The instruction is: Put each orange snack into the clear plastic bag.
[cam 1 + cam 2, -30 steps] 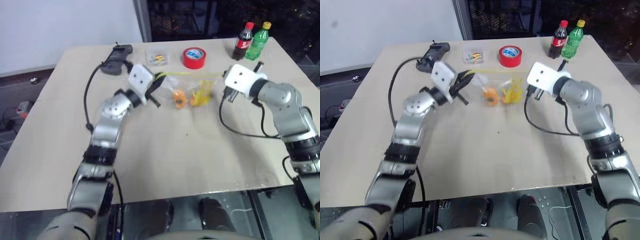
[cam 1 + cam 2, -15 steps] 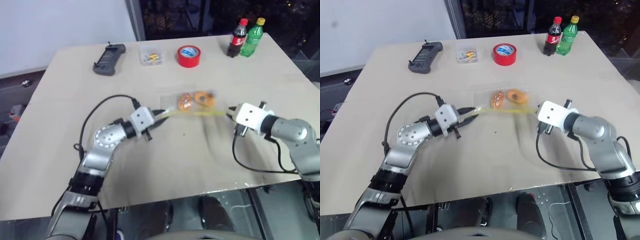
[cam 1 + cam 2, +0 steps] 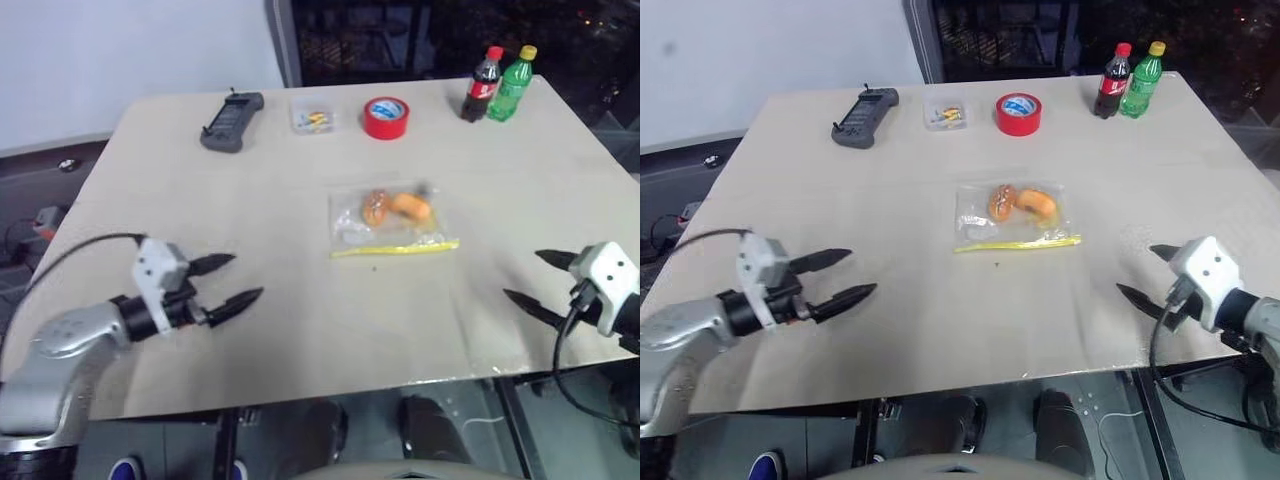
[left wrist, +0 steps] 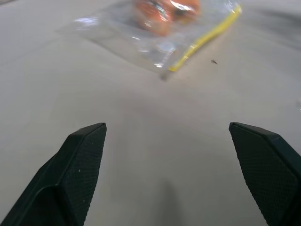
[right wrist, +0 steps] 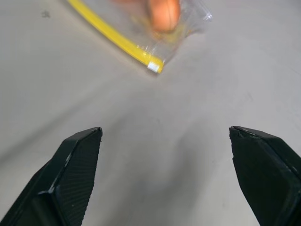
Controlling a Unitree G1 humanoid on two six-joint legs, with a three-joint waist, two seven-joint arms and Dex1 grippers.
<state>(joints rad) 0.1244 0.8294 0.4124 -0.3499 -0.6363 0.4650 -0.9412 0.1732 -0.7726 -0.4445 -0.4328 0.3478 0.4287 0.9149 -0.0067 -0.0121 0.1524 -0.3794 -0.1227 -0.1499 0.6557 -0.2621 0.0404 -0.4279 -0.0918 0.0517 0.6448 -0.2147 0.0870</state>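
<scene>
**Both snacks bagged; my grippers stand wide and empty at the near edge**

Left eye view: The bag [image 3: 388, 222] lies flat at mid-table, both snacks [image 3: 395, 207] inside it side by side, its yellow strip [image 3: 395, 248] along the edge nearest me. The bag's long axis runs from 9 to 3 o'clock across the table. My left gripper [image 3: 226, 279] hangs at the near left with its two black fingers spread wide, holding nothing; from it the bag lies at about 2 o'clock, well apart. My right gripper [image 3: 534, 277] sits at the near right, fingers equally wide and empty; from it the bag lies at about 10 o'clock. Neither arm looks clearly nearer. At the far edge stand a red tape roll [image 3: 386, 117], a small clear box [image 3: 313, 119], a dark handset [image 3: 232, 121] and two bottles [image 3: 499, 83].

Right eye view: The same layout; the bag rests clear of both grippers, and the tabletop [image 3: 940, 330] between them is bare.

Left wrist view: Between my wide fingers [image 4: 75, 167], the bag's yellow-strip corner and an orange snack lie ahead, toward 12 o'clock.

Right wrist view: My fingers [image 5: 70, 169] are spread wide over bare table; the strip's end and one snack sit ahead at 12 o'clock.

By my reading, the task looks done; any further move would be a reach forward and inward.
</scene>
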